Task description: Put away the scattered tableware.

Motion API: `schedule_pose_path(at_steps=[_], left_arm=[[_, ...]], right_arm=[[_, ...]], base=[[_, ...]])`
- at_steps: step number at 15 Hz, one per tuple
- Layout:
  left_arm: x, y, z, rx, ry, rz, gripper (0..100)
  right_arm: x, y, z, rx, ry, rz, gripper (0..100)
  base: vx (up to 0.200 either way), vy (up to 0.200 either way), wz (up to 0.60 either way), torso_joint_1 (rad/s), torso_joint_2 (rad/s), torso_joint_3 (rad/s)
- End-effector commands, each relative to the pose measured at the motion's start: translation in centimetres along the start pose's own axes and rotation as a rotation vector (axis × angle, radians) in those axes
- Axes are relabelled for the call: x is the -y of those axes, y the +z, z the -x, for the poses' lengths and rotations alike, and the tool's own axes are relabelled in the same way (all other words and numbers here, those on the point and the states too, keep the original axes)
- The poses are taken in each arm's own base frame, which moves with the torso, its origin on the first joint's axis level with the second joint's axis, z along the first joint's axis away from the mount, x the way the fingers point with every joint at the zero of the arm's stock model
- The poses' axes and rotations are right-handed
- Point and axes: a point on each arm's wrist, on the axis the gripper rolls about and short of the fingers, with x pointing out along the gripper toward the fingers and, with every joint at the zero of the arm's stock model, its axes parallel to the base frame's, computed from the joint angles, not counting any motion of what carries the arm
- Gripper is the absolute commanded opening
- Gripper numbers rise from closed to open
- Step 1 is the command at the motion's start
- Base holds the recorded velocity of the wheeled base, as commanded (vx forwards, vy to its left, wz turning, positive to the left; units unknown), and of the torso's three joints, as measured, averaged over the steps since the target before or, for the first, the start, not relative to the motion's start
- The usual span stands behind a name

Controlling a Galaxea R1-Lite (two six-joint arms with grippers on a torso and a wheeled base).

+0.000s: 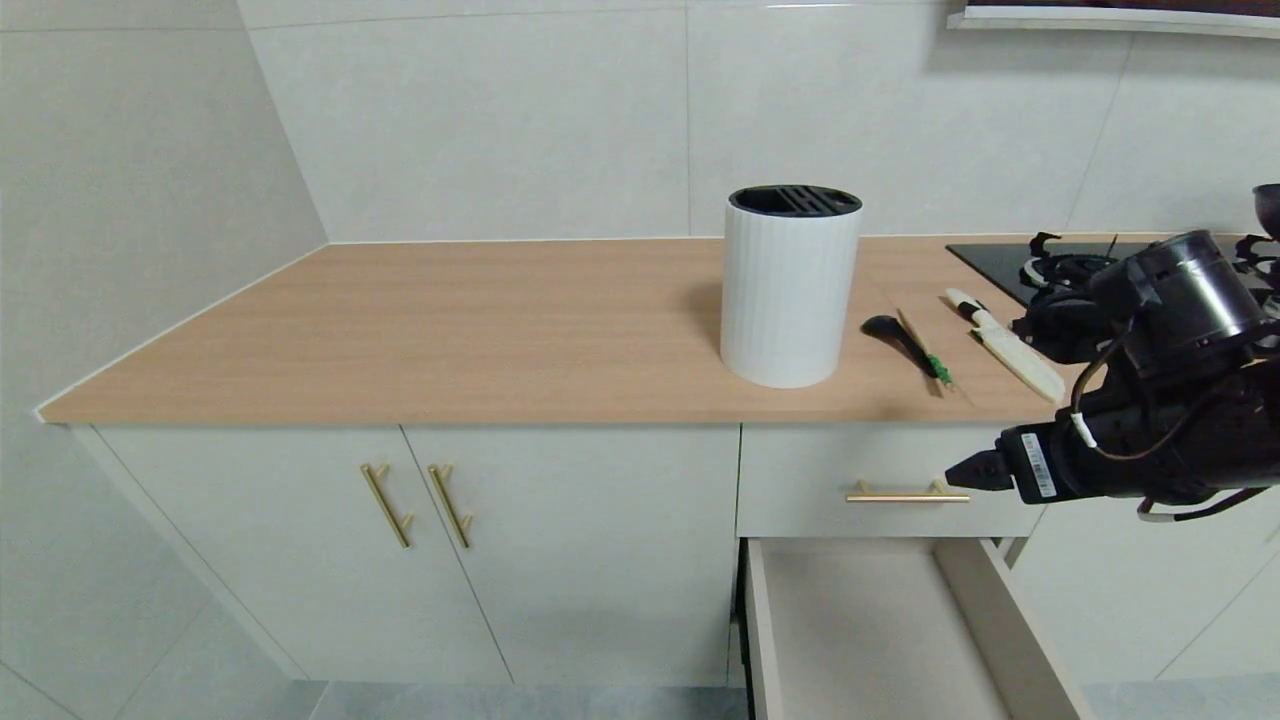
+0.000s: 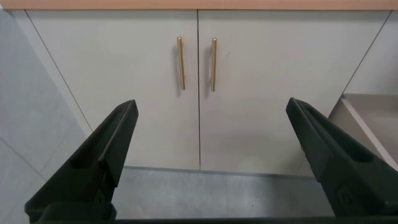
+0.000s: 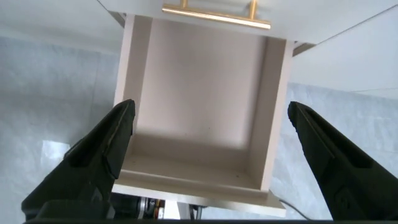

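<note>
**Tableware on the counter, both grippers spread and empty**

A black spoon [image 1: 893, 335], a thin wooden stick [image 1: 915, 338] and a knife [image 1: 1008, 346] with a pale blade lie on the wooden counter [image 1: 450, 330], just to the right of a white ribbed holder [image 1: 790, 290] with a black slotted top. The spoon and stick lie touching or nearly so. A green piece sits at their near ends, and which of the two it belongs to cannot be told. The knife is a little farther right, near the black hob [image 1: 1000, 262].

The right gripper [image 3: 210, 109] has its fingers spread wide and holds nothing. It hangs over the open lower drawer [image 3: 130, 93], below the counter edge and apart from the tableware.

The left gripper [image 2: 211, 104], also spread wide with nothing between its fingers, faces the cupboard doors [image 2: 124, 68] with gold handles, well apart from the tableware.

A white sticker [image 1: 1040, 465] on the right arm carries print too small to read.
</note>
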Motion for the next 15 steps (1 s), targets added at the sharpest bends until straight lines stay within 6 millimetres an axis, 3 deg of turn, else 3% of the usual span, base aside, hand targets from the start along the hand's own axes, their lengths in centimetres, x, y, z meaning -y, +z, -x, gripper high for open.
schedule_pose_path(at_steps=[1, 5, 10, 15], left_arm=[[0.0, 0.0, 0.0, 0.000, 0.001, 0.000, 100], [0.0, 0.0, 0.0, 0.000, 0.001, 0.000, 100], [0.0, 0.0, 0.0, 0.000, 0.001, 0.000, 100], [0.0, 0.0, 0.0, 0.000, 0.001, 0.000, 100]], right_arm=[[-0.6, 2.4, 1.3, 0.096, 0.016, -0.010, 100], [-1.0, 7.0, -0.3, 0.133, -0.006, -0.112, 100], [0.0, 7.7, -6.3, 0.090, -0.062, -0.211, 100], [0.7, 7.9, -10.5, 0.120, -0.160, -0.238, 100]], base=[[0.000, 0.000, 0.00, 0.000, 0.00, 0.000], [0.000, 0.000, 0.00, 0.000, 0.00, 0.000], [0.000, 0.000, 0.00, 0.000, 0.00, 0.000], [0.000, 0.000, 0.00, 0.000, 0.00, 0.000]])
